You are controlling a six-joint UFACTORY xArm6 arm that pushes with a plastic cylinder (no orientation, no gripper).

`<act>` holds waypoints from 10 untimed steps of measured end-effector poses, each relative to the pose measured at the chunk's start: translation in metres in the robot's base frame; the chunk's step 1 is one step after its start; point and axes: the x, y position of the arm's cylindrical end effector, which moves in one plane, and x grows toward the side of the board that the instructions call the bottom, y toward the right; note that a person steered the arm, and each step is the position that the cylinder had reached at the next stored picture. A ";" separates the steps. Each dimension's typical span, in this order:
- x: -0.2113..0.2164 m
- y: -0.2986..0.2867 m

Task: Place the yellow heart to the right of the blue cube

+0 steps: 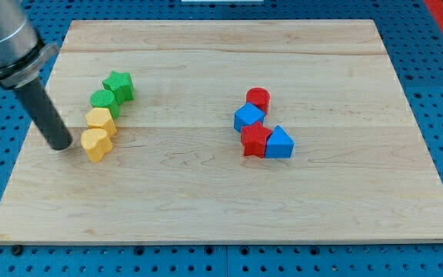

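The yellow heart [95,143] lies at the view's left on the wooden board [206,215], at the lower end of a short column of blocks. The blue cube [248,117] sits right of the middle, touching a red cylinder [258,98] above it and a red star [255,141] below it. My tip [60,145] rests on the board just left of the yellow heart, with a small gap between them. It is far left of the blue cube.
Above the yellow heart stand a yellow hexagon [100,121], a green cylinder [103,99] and a green star [119,85]. A blue triangular block [279,143] touches the red star's right side. The board's left edge is close to my tip.
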 end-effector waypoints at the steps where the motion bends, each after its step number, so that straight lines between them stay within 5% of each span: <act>1: 0.006 0.068; 3: 0.049 0.178; 5: 0.026 0.096; 7: 0.078 0.112; 9: 0.057 0.274; 10: 0.057 0.309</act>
